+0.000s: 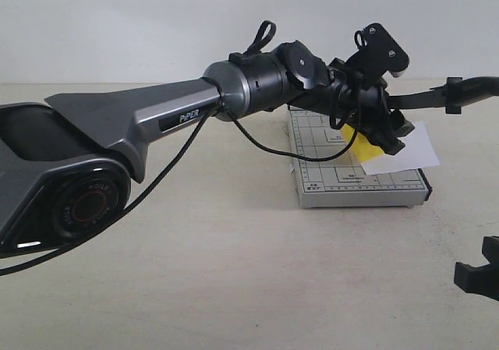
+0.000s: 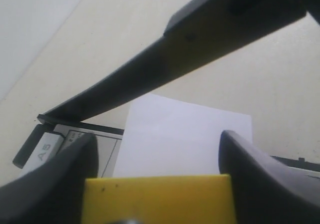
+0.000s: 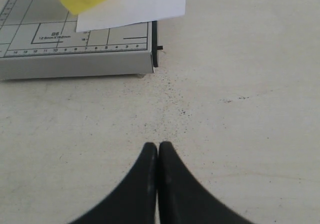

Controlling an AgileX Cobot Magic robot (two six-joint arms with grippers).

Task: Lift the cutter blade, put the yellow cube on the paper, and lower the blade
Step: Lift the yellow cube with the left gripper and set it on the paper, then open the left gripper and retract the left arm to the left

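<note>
The yellow cube sits between the fingers of my left gripper, which is shut on it just above the paper. In the exterior view the left gripper reaches over the grey gridded board, and only a bit of the yellow cube shows behind it. The paper lies on the board and overhangs its right edge. The cutter blade stands raised, its black lever slanting above the paper. My right gripper is shut and empty over bare table, short of the board's corner.
The left arm's grey body and its black cable stretch across the left and middle of the exterior view. The right gripper shows at the lower right edge. The pale tabletop lies in front of the board.
</note>
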